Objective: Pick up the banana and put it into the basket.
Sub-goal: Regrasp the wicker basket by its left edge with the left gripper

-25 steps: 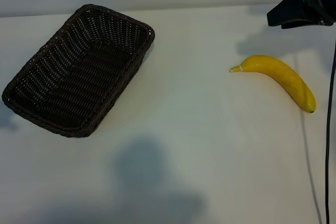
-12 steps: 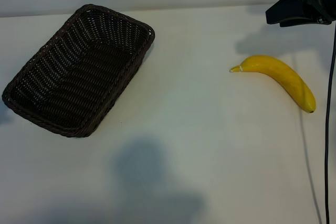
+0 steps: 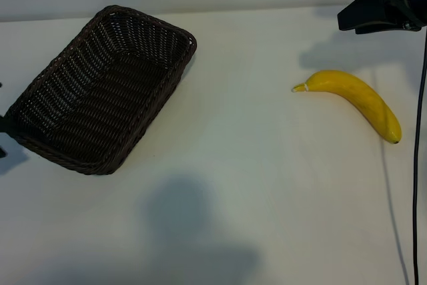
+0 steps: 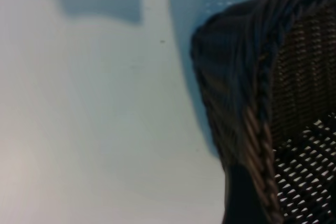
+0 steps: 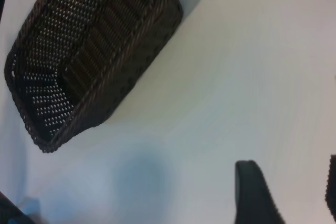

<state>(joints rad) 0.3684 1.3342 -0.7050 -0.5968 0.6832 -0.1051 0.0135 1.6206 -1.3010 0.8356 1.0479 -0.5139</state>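
The left pincer (image 3: pixel 2 125) had just edged in beside the basket (image 3: pixel 100 91), its grip unreadable; the right pincer (image 3: pixel 380 5), parted and empty, hung beyond the untouched banana (image 3: pixel 357 98).

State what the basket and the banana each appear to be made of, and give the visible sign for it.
Basket: probably wicker or a woven imitation, dark brown and matte; interlaced strands and a braided rim show.
Banana: possibly plastic rather than fruit; its skin is evenly bright yellow, smooth and unblemished.

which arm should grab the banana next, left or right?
Probably right. Its pincer hangs open beyond the banana, which lies untouched on the table. The left arm is across by the basket.
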